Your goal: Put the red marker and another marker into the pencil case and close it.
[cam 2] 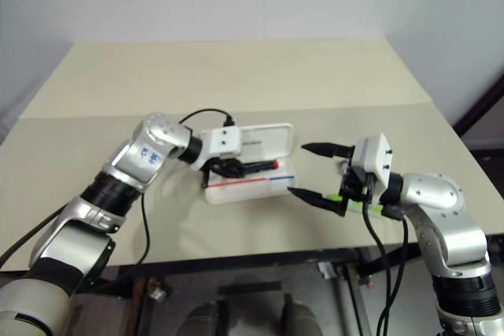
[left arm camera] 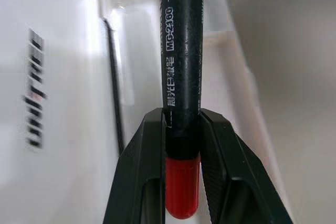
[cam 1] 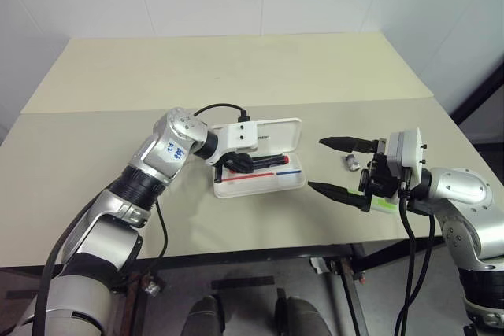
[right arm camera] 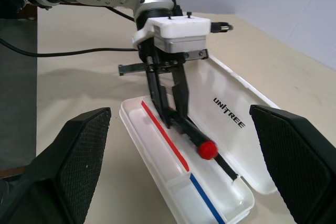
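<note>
My right wrist hides most of the green marker (cam 1: pixel 385 204); the small grey piece (cam 1: pixel 351 164) beside it is too small to identify.

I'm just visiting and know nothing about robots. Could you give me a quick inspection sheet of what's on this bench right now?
Surface: beige table, two panels joined.
Job's things: pencil case lies open; red marker held over its tray; green marker on the table under the right arm.
Clutter: small grey metal piece.
Grippers: left gripper shut on the red marker; right gripper open, holding nothing.
Cables: black cable at left wrist.
Surroundings: white walls.
</note>
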Tool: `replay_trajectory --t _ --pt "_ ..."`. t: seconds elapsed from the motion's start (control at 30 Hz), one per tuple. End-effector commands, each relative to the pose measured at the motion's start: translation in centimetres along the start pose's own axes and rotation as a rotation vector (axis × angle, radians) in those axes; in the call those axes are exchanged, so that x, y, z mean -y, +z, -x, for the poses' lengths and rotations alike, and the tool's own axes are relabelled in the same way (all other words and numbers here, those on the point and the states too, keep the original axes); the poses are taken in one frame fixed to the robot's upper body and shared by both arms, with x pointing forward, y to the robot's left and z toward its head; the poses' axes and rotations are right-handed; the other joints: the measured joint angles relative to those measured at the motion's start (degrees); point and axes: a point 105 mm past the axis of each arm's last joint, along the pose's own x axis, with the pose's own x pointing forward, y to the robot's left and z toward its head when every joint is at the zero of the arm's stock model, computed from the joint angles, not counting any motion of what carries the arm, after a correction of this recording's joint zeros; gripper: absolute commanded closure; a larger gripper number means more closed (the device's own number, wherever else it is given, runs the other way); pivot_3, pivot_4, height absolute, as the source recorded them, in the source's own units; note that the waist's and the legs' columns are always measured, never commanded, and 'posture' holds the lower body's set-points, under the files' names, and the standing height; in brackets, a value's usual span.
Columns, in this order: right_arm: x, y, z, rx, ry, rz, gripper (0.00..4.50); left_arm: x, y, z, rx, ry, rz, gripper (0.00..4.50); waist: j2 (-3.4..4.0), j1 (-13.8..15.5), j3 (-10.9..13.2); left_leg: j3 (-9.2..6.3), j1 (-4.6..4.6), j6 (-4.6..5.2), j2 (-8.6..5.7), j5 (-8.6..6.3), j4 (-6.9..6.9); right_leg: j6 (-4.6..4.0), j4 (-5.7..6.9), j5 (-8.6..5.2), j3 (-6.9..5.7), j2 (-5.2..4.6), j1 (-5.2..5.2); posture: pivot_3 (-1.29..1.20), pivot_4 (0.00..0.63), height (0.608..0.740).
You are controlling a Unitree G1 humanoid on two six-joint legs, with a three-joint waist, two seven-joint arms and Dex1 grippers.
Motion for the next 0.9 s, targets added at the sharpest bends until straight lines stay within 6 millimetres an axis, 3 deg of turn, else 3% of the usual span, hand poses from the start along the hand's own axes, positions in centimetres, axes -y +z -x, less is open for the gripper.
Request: replay_trajectory --t 0.03,0.53,0.7,0.9 --pt "0.0 1.4 0.4 0.026 -0.023 0.036 0.0 -0.9 0.9 0.2 0.005 0.039 -0.042 3.96 0.0 0.06 0.0 0.0 0.0 0.0 0.0 0.0 0.0 0.0 0.0 0.0 0.0 0.0 0.0 0.0 0.15 0.74" --pt "0.0 1.5 0.4 0.038 -0.051 0.023 0.0 -1.6 0.4 -1.0 -0.002 0.103 0.018 3.96 -0.01 0.07 0.01 -0.01 -0.01 0.02 -0.01 -0.01 0.02 0.0 0.0 0.0 0.0 0.0 0.01 0.0 0.15 0.74" --pt "0.1 1.5 0.4 0.041 -0.057 0.022 0.0 -1.5 1.7 -1.1 0.066 0.099 0.032 2.28 -0.01 0.07 0.01 0.0 0.0 0.01 -0.01 -0.01 0.01 0.0 0.0 0.0 0.0 0.0 0.01 0.0 0.15 0.74" --pt "0.1 1.3 0.3 0.043 -0.058 0.017 0.0 -0.5 3.6 -1.0 0.139 0.043 0.013 2.28 -0.01 0.07 0.01 0.0 -0.01 0.01 -0.01 -0.01 0.01 0.01 -0.02 0.0 0.0 0.0 0.02 0.0 0.15 0.74"
